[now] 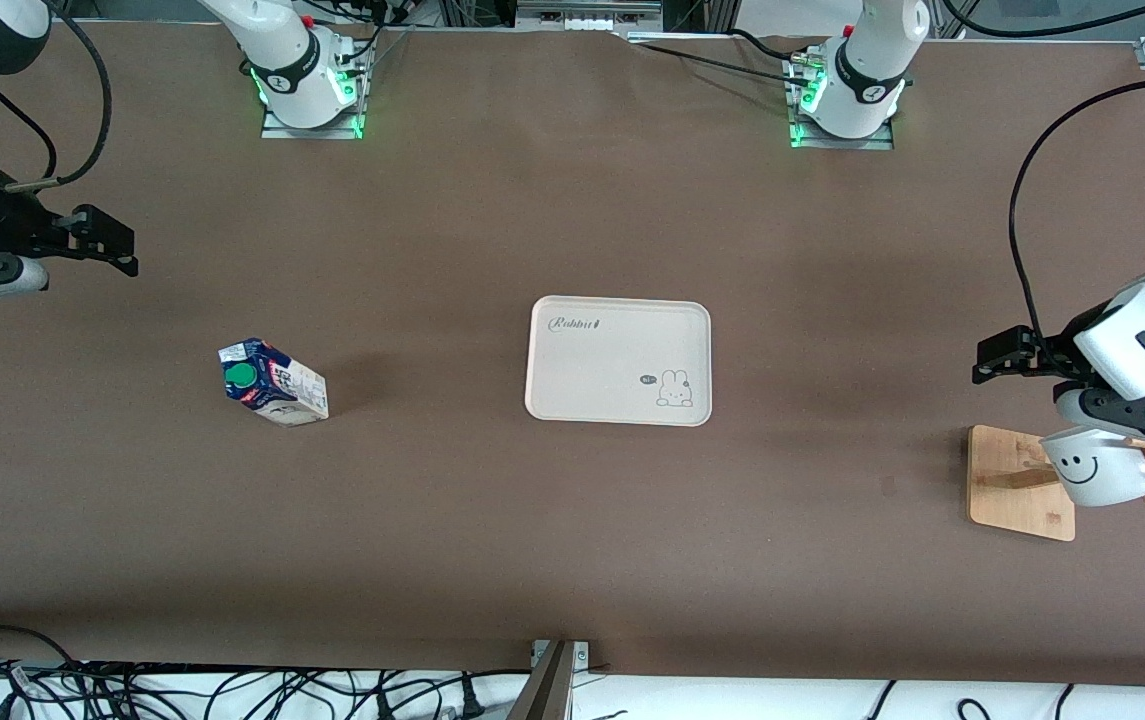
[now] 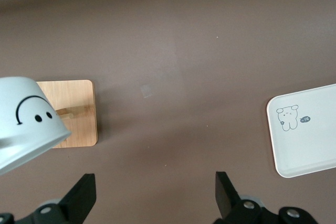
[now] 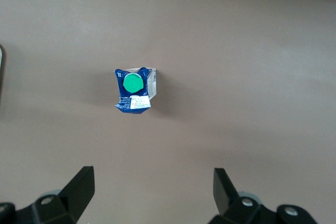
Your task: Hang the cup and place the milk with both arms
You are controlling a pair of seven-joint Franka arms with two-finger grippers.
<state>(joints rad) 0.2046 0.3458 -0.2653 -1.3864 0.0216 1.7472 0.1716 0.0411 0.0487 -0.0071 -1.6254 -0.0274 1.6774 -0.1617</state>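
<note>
Standing upright on the brown desk toward the right arm's end is the small gable-top milk carton, dark blue at its printed top with a round green cap and pale cream lower sides; the right wrist view is looking straight down on it, well apart from anything else. Lying at the middle of the desk is a cream rectangular plastic tray with rounded corners, carrying a small rabbit drawing in one corner and the printed word "Rabbit" in another; nothing is sitting on it. Resting toward the left arm's end is a pale wooden cup stand with a flat square base and slanted pegs; the small white mug with a black smiley face and black loop handle is sitting over that stand, though whether it is hanging from a peg I cannot tell; in the left wrist view the mug is overlapping the wooden base. The left gripper is hovering high above the desk near the stand, its jaws spread wide and holding nothing; the right gripper is waiting over the desk at the right arm's end, its jaws also spread wide and holding nothing.
</note>
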